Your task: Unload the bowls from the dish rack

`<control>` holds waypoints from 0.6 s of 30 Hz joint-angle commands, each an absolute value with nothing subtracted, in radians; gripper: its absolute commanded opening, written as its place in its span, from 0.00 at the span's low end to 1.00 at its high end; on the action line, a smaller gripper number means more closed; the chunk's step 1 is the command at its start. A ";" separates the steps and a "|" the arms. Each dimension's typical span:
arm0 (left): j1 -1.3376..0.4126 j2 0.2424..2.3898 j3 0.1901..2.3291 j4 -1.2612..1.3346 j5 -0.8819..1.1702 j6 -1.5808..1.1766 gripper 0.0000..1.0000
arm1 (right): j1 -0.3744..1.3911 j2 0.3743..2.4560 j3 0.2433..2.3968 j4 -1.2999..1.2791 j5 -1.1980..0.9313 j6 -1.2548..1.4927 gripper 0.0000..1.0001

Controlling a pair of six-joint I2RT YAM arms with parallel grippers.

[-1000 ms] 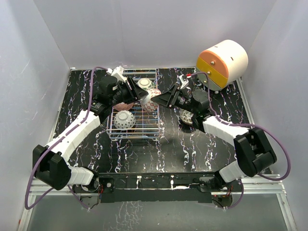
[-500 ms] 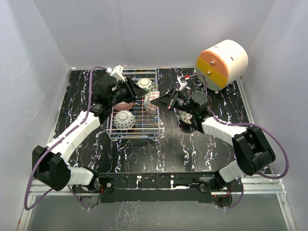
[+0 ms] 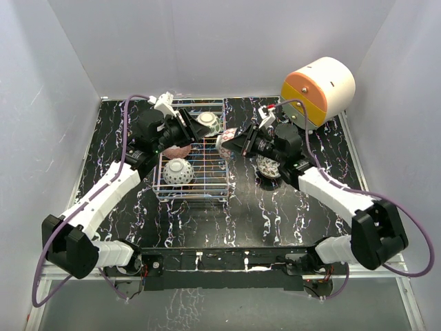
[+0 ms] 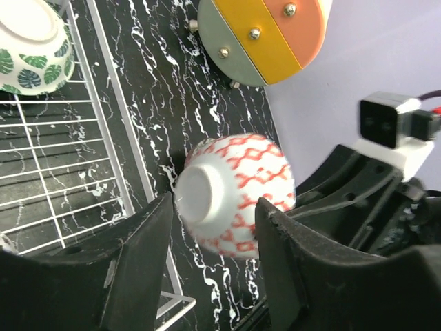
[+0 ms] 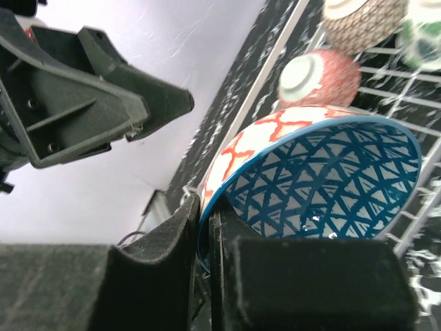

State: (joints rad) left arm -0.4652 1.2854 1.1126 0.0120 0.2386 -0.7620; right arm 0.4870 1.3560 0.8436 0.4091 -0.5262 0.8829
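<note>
**Now the red bowl is out over the side of the rack**

Right now the right end effector (image 5: 205,210) is clenched on the rim of the small round bowl with red-and-white shapes outside and blue triangles inside (image 5: 324,172). One finger is inside the bowl and one is outside. The bowl is tipped on its side. Its white foot ring points at the left arm and its open mouth faces the right arm.

From above, the bowl sits at the right edge of the silver wire dish rack (image 3: 193,187). It looks lifted up, not resting on the wires. The black marble-look surface (image 3: 241,207) is on its right. Another patterned bowl (image 3: 267,167) lies there, partly hidden under the right arm. So I think the next move goes right and down, and the bowl may need turning to land flat.

The left end effector (image 3: 187,131) hangs over the rack. Its fingers are partly apart and hold nothing. It is just beside the green-leaf bowl (image 3: 207,123). The pink bowl (image 3: 178,148) and the grey speckled bowl (image 3: 178,170) are also in the rack. The left arm is nearer to all three.
</note>
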 commanded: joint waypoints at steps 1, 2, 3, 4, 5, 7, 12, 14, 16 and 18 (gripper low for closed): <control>-0.462 1.232 1.110 -0.027 0.193 -0.710 0.51 | 0.486 1.246 1.000 0.153 -0.309 0.650 0.08; -0.462 1.231 1.107 -0.038 0.186 -0.701 0.52 | 0.486 1.240 1.018 0.092 -0.254 0.613 0.08; -0.462 1.230 1.102 -0.047 0.179 -0.693 0.53 | 0.486 1.239 1.037 0.034 -0.199 0.579 0.08; -0.462 1.224 1.097 -0.054 0.174 -0.684 0.54 | 0.486 1.242 1.062 -0.049 -0.135 0.548 0.08; -0.462 1.222 1.093 -0.068 0.163 -0.674 0.55 | 0.486 1.247 1.088 -0.092 -0.071 0.521 0.08; -0.462 1.211 1.090 -0.101 0.138 -0.650 0.56 | 0.486 1.271 1.140 -0.222 0.035 0.476 0.08; -0.462 1.183 1.073 -0.144 0.093 -0.613 0.57 | 0.486 1.341 1.225 -0.406 0.225 0.412 0.08; -0.461 1.183 1.070 -0.154 0.091 -0.608 0.57 | 0.486 1.374 1.244 -0.453 0.266 0.402 0.08; -0.461 1.185 1.068 -0.159 0.093 -0.603 0.57 | 0.486 1.405 1.257 -0.490 0.295 0.399 0.08; -0.460 1.187 1.066 -0.161 0.099 -0.604 0.57 | 0.486 1.431 1.267 -0.519 0.317 0.394 0.08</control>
State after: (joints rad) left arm -0.4648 1.2190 1.0706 -0.1429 0.1112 -0.6304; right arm 0.4850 1.4033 1.1938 -0.4412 0.1848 0.4438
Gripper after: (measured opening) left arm 0.571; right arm 0.117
